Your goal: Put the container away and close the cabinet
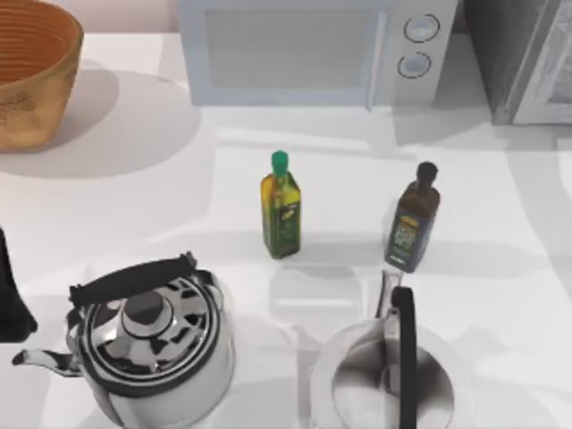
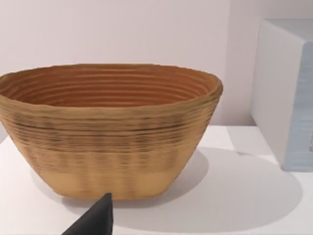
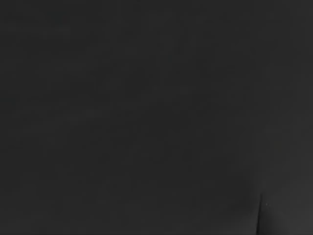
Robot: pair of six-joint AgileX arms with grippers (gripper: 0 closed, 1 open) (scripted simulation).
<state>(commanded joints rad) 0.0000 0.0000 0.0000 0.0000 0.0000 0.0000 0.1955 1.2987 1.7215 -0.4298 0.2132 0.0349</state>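
Standing in a loose row on a white worktop (image 1: pixel 500 268): kitchen things under a pale wall.

A green-capped bottle (image 1: pixel 281 207) is standing upright near the middle, with a dark-capped bottle (image 1: pixel 412 221) tilted just to its right, the two apart. A microwave (image 1: pixel 313 49) is sitting at the back, and a grey cabinet (image 1: pixel 527 58) is occupying the back right corner. A wicker basket (image 1: pixel 31 71) is resting at the back left, casting a broad shadow on the worktop. Two steel kettles are sitting at the front, one (image 1: pixel 147 349) on the left and one (image 1: pixel 393 375) right of centre. The left arm (image 1: pixel 11 299) is showing at the left edge; a dark tip of its claw (image 2: pixel 95 220) is pointing at the basket, and I cannot tell its opening. The right wrist view is dark.
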